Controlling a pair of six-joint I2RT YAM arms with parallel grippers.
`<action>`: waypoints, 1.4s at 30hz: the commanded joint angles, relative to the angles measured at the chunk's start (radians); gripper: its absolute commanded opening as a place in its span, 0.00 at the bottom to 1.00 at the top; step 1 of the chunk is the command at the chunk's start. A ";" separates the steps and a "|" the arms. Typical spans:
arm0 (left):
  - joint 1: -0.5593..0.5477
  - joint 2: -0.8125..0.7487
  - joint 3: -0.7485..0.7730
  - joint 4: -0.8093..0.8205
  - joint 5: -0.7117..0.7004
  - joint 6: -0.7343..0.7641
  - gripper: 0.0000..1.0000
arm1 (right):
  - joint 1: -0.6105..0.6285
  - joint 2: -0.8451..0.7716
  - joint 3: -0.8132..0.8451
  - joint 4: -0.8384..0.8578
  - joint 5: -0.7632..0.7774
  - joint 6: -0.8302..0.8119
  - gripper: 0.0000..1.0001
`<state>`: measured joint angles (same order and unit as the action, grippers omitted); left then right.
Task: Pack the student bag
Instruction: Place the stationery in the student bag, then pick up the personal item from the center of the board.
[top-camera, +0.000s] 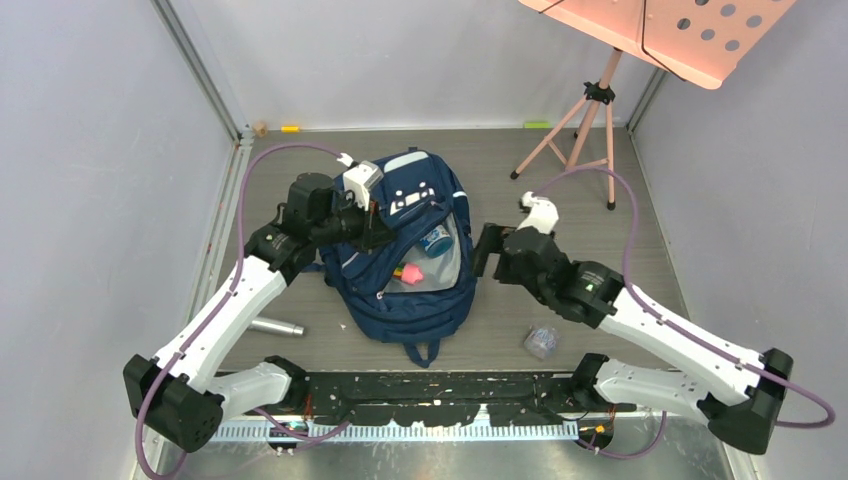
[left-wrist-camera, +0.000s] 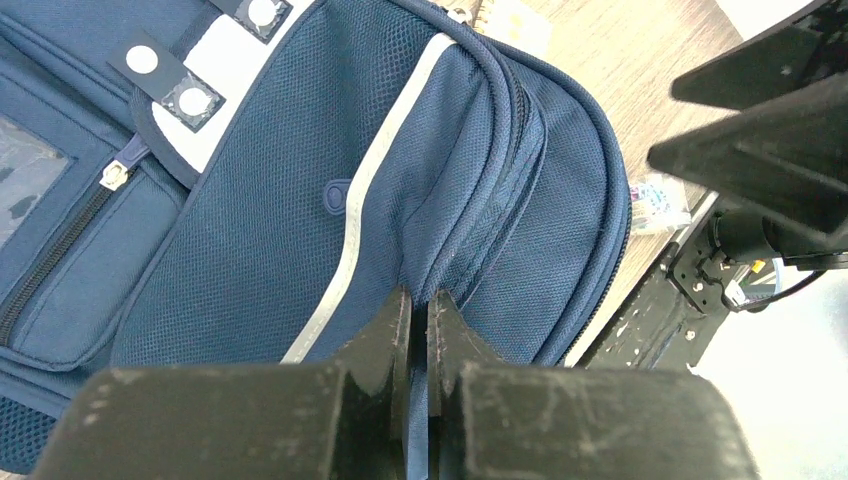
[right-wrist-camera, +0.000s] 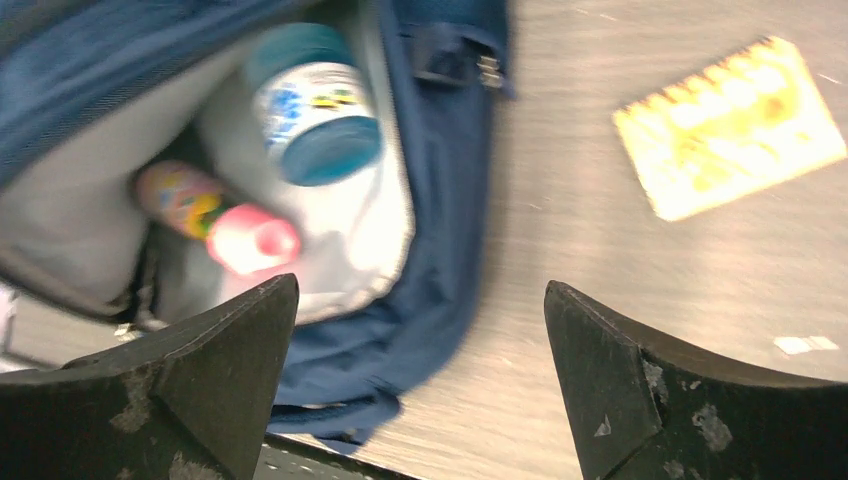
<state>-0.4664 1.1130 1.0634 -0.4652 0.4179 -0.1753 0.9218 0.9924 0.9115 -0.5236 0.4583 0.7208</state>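
Navy mesh fabric of the student bag (top-camera: 405, 290), lying unzipped mid-bench (top-camera: 480, 170), is pinched at its flap edge by the left claw (left-wrist-camera: 420, 315), that arm bent low over it. The right arm reaches in sideways, its claw (right-wrist-camera: 420, 290) spread wide, holding nothing. Against the smooth grey lining, a blue-capped jar (right-wrist-camera: 315, 110) and a pink-capped tube (right-wrist-camera: 235, 225) look blurred.

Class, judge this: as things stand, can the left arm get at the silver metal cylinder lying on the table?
Probably not yet. The left gripper is shut on the navy blue fabric backpack, so it is not free. The silver metal cylinder itself lies uncovered beside that arm.
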 joint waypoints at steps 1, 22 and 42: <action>0.014 -0.008 0.033 0.070 -0.053 0.003 0.00 | -0.048 -0.046 0.025 -0.398 0.054 0.135 1.00; 0.014 -0.003 0.037 0.060 -0.062 0.005 0.00 | -0.227 -0.147 -0.270 -0.622 -0.193 0.572 0.98; 0.014 -0.008 0.040 0.054 -0.069 0.011 0.00 | -0.227 0.000 -0.337 -0.449 -0.153 0.521 0.68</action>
<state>-0.4664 1.1217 1.0634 -0.4690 0.4065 -0.1757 0.6979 0.9802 0.5854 -1.0237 0.2863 1.2484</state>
